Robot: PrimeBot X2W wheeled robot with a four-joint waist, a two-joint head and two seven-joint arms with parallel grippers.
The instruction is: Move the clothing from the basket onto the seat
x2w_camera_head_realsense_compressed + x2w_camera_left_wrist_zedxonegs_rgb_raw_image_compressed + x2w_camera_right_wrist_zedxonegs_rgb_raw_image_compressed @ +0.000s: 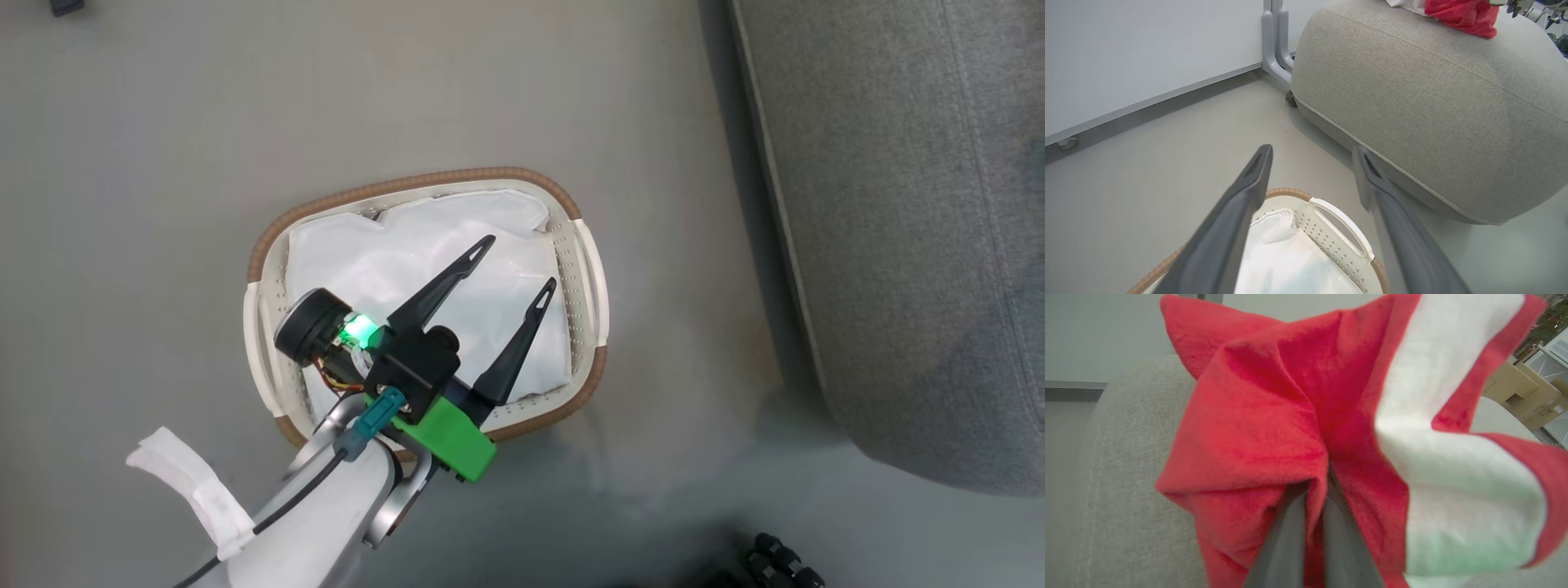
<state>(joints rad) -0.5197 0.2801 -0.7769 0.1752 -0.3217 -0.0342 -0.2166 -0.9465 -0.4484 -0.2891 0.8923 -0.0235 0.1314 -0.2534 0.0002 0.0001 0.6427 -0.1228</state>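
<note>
Left gripper (521,261): open, fingers spread wide with nothing between them; hangs over the basket (424,181), tips pointing toward the seat (914,204)
Right gripper (1316,498): fingers pressed together on a fold of the clothing (1257,416); red pile with a white stripe bunches around the tips
Clothing, location: out of the basket; in the left wrist view the clothing (1466,14) shows as a red heap on top of the seat (1433,102), well apart from the basket (1343,222); grey upholstery of the seat (1126,457) lies just behind the fabric in the right wrist view
Basket contents: white liner sheet (424,261) crumpled across the bottom, no red seen in it
Basket position: on the floor (163,163), near the seat's rounded edge, not touching it
Why the pinch: a gathered fold gives a sure hold on soft cloth; judged a hold for placing, not a fresh pick
Why left is open: judged ready for another pick, though nothing red is left to take
Progress: judged near complete; the right gripper has yet to let go
Risk: fabric may cling to the fingers on opening and slide off the curved top
Unclear: whether the held garment's full weight rests on the seat
</note>
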